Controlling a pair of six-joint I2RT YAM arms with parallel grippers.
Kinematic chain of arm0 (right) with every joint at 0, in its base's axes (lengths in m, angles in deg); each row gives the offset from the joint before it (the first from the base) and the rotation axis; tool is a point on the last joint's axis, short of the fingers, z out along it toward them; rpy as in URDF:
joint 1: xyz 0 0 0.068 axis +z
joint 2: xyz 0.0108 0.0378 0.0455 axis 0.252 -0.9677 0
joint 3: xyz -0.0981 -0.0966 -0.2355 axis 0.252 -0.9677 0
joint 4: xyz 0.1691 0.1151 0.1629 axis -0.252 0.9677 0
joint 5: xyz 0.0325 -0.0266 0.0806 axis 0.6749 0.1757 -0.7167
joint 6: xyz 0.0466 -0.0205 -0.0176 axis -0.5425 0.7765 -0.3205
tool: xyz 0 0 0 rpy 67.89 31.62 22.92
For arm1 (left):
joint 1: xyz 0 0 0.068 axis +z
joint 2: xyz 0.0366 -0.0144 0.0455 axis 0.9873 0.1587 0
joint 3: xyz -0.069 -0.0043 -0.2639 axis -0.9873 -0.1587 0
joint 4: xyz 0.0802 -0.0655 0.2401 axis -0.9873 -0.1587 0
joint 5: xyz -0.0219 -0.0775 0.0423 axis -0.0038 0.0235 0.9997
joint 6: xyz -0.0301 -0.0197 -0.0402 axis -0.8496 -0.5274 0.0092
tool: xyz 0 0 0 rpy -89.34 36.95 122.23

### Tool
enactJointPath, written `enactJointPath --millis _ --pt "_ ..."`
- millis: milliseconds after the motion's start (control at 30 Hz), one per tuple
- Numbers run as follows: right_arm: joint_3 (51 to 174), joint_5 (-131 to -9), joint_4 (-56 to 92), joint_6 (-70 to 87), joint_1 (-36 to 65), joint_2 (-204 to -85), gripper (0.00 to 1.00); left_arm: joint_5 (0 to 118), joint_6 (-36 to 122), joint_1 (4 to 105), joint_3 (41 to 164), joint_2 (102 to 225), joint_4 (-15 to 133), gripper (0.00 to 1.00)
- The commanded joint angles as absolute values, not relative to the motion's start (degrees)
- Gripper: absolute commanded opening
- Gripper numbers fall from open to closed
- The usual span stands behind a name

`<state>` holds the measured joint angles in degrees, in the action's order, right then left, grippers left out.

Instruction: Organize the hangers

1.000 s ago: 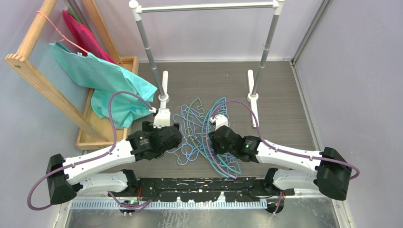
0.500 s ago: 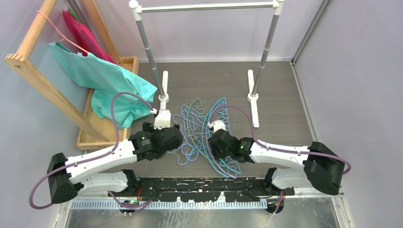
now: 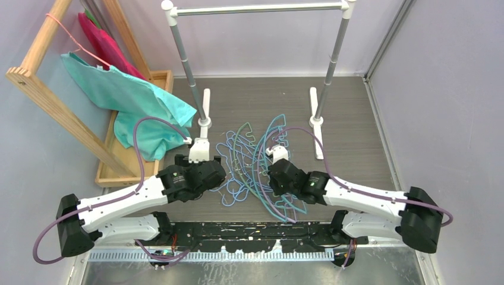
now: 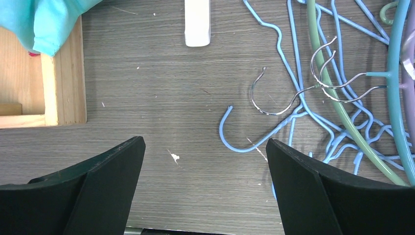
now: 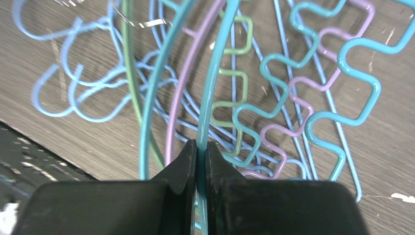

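White left arm [image 3: 119,199] and right arm [image 3: 362,196], black joints; 2 purple cables [image 3: 141,136]; black wedge-shaped jaws.

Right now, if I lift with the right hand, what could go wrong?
1. The right hand pinches the teal hanger by its thin arch, so it could slip or swing.
2. That hanger lies tangled with the purple hanger and the light-blue wire hangers, so lifting may drag the pile along.
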<state>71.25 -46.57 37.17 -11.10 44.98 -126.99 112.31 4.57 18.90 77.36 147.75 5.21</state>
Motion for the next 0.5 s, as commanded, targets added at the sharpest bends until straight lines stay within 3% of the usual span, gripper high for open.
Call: enactJointPath --millis 0,300,467 --pt "79.43 -44.12 37.45 -11.1 45.26 -120.26 0.01 114.48 3.17 18.73 77.53 146.68 3.78 0.98" --pt "98.56 -42.59 25.14 -5.47 43.25 -123.96 0.01 113.3 2.98 18.73 77.48 147.85 4.6 0.98" --pt "112.86 -59.16 16.98 -9.38 34.1 -134.59 0.01 112.97 2.62 18.73 77.69 148.28 4.18 0.98"
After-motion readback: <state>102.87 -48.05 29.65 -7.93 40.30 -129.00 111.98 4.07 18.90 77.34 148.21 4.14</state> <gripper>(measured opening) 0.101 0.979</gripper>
